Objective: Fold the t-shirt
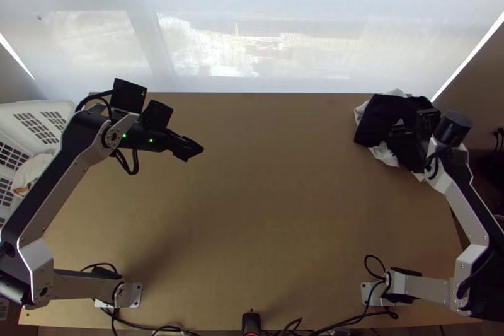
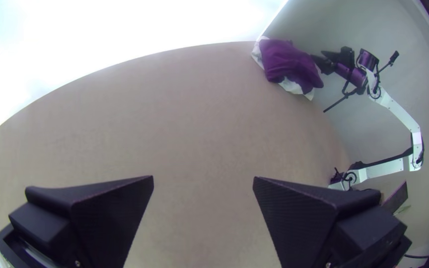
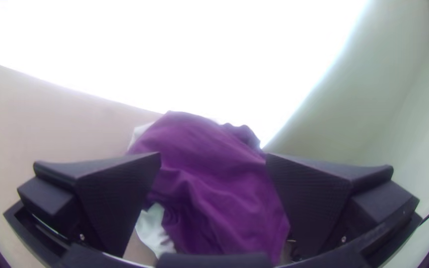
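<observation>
We take the clock from the middle of the light wooden table (image 1: 264, 222), with 12 o'clock on its far edge. Our purple cloth (image 1: 378, 118) lies bunched at about 2 o'clock, in the far corner, close to both the far and right edges. White cloth (image 1: 384, 154) pokes out around it; we cannot tell whether the two are one garment, or which is the t-shirt.

Our right gripper (image 1: 403, 131) is over the bunch, its fingers well spread; in its wrist view the purple cloth shows between them, unpinched. We cannot tell whether they touch it.

Our left gripper (image 1: 194, 149) hangs at about 11 o'clock, pointing roughly toward 3. From its wrist, we see its fingers (image 2: 110, 213) spread wide with nothing between them. From there to the bunch we have a broad run of bare wood, and more room down toward 6 o'clock, between the arm bases.

At about 10 o'clock a white plastic basket (image 1: 53, 108) stands beside the left edge. Beyond the 12 o'clock edge hangs a sheer white curtain (image 1: 252, 52).
</observation>
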You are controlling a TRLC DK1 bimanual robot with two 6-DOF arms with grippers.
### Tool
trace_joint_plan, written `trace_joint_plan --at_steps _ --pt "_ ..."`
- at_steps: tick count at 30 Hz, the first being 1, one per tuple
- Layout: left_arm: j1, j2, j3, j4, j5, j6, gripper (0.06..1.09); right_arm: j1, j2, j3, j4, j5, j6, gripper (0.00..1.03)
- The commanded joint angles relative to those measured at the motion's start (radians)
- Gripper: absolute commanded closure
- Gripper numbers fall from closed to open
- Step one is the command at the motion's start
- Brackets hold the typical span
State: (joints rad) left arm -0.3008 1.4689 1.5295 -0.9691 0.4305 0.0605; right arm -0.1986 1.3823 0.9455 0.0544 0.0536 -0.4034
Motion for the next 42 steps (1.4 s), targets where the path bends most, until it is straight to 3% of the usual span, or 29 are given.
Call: trace_joint_plan --at_steps 1,13,26,34,42 --pt "0.002 0.002 -0.008 0.009 0.007 -0.002 0.11 0.004 0.081 0.196 -0.033 -0.024 0.094 0.05" --pt "0.063 -0.042 -0.038 -0.013 0.008 0.029 0.11 0.019 0.535 0.294 0.159 -0.020 0.136 0.05" --pt "0.098 -0.055 -0.042 -0.046 0.010 0.053 0.11 -0.058 0.747 0.248 0.165 -0.011 0.113 0.05" --pt "0.089 -0.085 -0.048 -0.056 0.010 0.035 0.11 -0.068 0.712 0.225 0.167 -0.011 0.124 0.05" --pt "0.089 -0.163 -0.014 -0.063 -0.013 0.012 0.11 -0.093 0.360 0.136 0.148 -0.011 0.133 0.05"
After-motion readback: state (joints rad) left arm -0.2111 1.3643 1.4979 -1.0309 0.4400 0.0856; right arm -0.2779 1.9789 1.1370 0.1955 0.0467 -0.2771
